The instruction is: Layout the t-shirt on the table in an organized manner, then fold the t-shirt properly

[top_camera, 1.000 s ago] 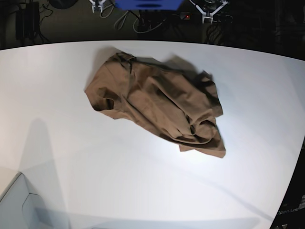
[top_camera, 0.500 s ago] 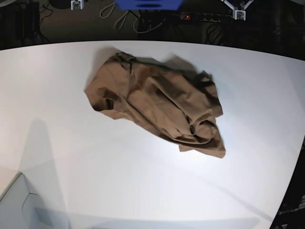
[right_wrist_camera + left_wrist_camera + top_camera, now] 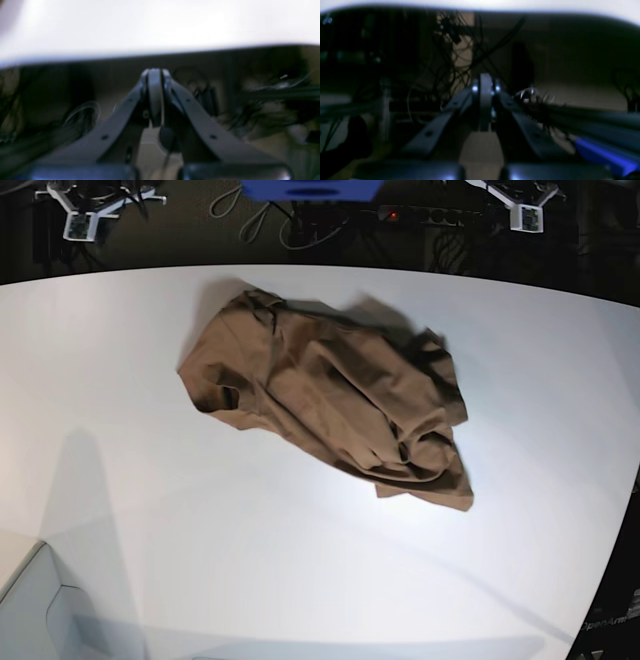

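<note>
The t-shirt (image 3: pixel 325 395) lies in a crumpled brown heap on the table (image 3: pixel 200 560), in the far half of the white top, a little toward the curved far edge. It is not spread at all, with folds piled over each other, so I judge the laying-out step is not yet begun.

Both arms are beyond that far edge, well apart from the shirt. The left gripper (image 3: pixel 485 100) is clenched on nothing, and the right gripper (image 3: pixel 155 95) is also closed and empty.

Next, each gripper must open, come over the table and take an edge of the cloth, I think a shoulder or the hem, to pull it flat.

Behind the far edge are dark cables (image 3: pixel 260 220) and a blue block (image 3: pixel 310 188). Nothing stands on the table between the arms and the shirt.
</note>
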### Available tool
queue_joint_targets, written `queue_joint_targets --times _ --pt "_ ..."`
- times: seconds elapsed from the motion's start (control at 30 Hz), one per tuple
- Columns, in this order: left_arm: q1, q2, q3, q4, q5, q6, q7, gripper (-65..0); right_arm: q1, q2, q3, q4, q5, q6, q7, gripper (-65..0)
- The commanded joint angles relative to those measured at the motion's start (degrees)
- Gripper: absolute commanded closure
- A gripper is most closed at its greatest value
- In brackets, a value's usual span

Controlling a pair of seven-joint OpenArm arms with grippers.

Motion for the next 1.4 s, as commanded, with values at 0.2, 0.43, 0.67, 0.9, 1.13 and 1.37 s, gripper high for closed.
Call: queue_joint_targets --times 0.2,0.43,0.67,0.9,1.13,1.37 --pt "4.3 0.0 -4.8 12.3 -0.2 0.2 -1.4 0.0 2.6 -0.6 0.7 6.3 0.1 -0.1 1.2 0.0" --pt "3.2 0.0 -4.6 13.9 -0.2 0.2 -1.4 0.0 9.6 -0.6 -2.0 6.5 0.1 -0.1 1.1 0.0" --pt "1.9 0.1 -4.7 14.7 -0.3 0.3 -1.4 -4.6 13.7 -0.2 -10.2 6.9 0.1 -0.1 1.0 -11.5" --pt "-2.0 3.2 -5.1 14.8 -0.2 0.3 -1.6 -32.6 16.7 0.1 -19.7 6.7 -0.1 -0.1 -3.9 -25.5" --pt "-9.3 5.9 -4.6 14.4 -0.1 0.3 -1.3 -41.0 22.5 4.0 -25.6 6.4 0.1 -0.1 -17.3 -32.3" --pt "-18.9 9.9 -4.9 13.1 -0.2 0.0 9.8 -41.0 23.2 3.9 -25.7 6.4 0.1 -0.1 -17.3 -35.3"
